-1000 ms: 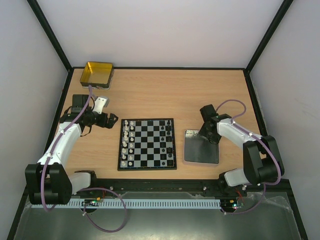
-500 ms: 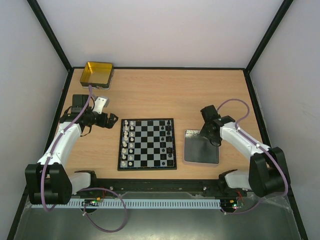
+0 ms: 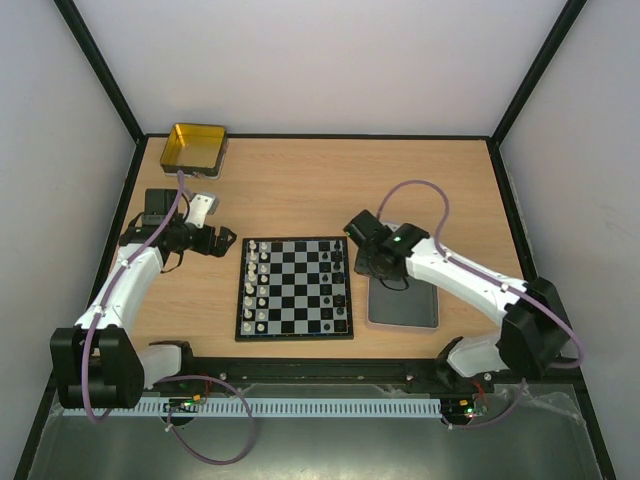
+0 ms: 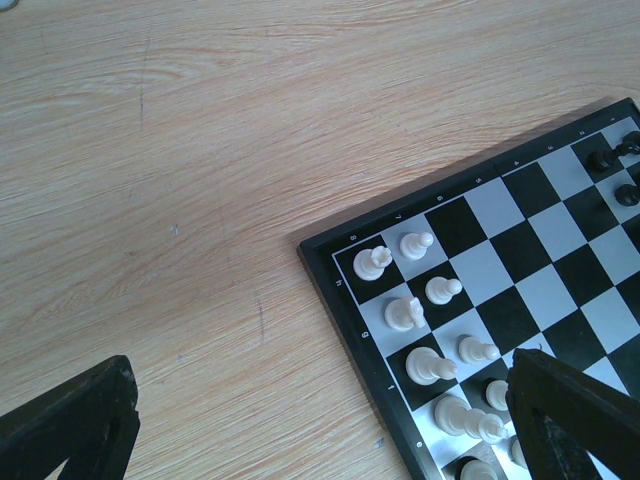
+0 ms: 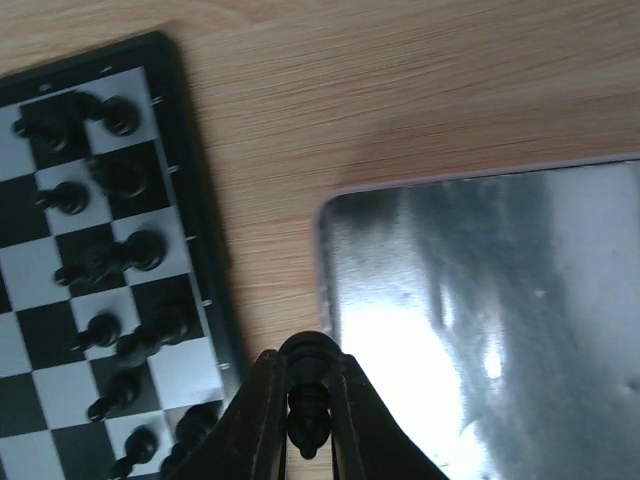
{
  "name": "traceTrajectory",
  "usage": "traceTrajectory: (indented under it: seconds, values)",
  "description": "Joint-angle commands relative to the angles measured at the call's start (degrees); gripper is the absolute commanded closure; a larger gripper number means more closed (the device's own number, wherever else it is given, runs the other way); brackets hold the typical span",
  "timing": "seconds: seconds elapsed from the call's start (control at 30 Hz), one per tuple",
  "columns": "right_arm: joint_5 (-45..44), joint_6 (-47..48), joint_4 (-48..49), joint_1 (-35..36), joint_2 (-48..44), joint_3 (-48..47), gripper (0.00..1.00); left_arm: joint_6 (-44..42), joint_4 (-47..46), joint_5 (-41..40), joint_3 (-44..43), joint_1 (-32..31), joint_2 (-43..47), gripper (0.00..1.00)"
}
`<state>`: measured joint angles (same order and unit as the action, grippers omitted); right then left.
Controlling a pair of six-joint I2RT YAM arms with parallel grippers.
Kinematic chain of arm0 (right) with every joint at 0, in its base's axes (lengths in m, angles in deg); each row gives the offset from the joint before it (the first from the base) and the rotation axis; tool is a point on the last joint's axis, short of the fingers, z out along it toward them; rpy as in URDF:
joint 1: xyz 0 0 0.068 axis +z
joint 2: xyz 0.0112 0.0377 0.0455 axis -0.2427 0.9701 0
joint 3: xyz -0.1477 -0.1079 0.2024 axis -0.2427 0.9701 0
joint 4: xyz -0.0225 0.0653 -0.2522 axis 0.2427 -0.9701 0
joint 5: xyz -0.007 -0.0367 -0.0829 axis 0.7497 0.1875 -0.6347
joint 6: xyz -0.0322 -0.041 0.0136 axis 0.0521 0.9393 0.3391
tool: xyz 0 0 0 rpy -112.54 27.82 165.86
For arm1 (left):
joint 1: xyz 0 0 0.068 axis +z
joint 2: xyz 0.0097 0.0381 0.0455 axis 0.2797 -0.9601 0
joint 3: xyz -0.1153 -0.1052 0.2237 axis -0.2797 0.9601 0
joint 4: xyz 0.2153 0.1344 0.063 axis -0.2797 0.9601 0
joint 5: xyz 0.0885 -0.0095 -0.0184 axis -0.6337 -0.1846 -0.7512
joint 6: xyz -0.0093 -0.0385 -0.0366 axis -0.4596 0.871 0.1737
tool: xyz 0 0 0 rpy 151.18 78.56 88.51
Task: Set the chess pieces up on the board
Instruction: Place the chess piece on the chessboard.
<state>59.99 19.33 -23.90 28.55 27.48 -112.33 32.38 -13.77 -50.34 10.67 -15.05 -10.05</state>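
Black piece (image 5: 308, 405) in right hand (image 5: 305, 385), between board (image 5: 192, 170) rim and tray (image 5: 500, 300)

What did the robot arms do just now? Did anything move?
The right gripper swung left, from over the flat grey metal tray to the right edge of the small chequered chessboard. It is shut on a tiny black chess piece; the earlier pictures do not show when it grabbed it. The left gripper, the white pieces on the board and the gold tin stayed put.
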Motion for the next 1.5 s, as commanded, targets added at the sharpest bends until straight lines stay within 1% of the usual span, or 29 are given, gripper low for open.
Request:
traceTrajectory:
  seconds: [0.0, 0.13, 0.37, 0.93, 1.47]
  values:
    - [-2.38, -2.75, -3.40, 4.64, 4.78, -4.58, 0.89, -0.24, 0.86, 0.38, -0.46, 0.04, 0.26, 0.01]
    - [-2.86, -3.24, -3.61, 8.50, 8.85, -7.71, 0.89, -0.32, 0.86, 0.54, -0.51, 0.05, 0.35, 0.00]
    - [-1.62, -3.28, -3.45, 11.21, 12.87, -9.56, 0.89, -0.41, 0.95, 0.73, -0.40, 0.06, 0.57, 0.00]
    - [-0.51, -2.49, -1.35, 11.99, 18.08, -10.53, 0.88, -0.50, 0.95, 0.82, -0.33, 0.04, 1.12, 0.01]
    - [-1.54, -2.26, -0.69, 11.99, 20.33, -10.58, 0.87, -0.50, 0.95, 0.82, -0.34, 0.04, 1.36, 0.00]
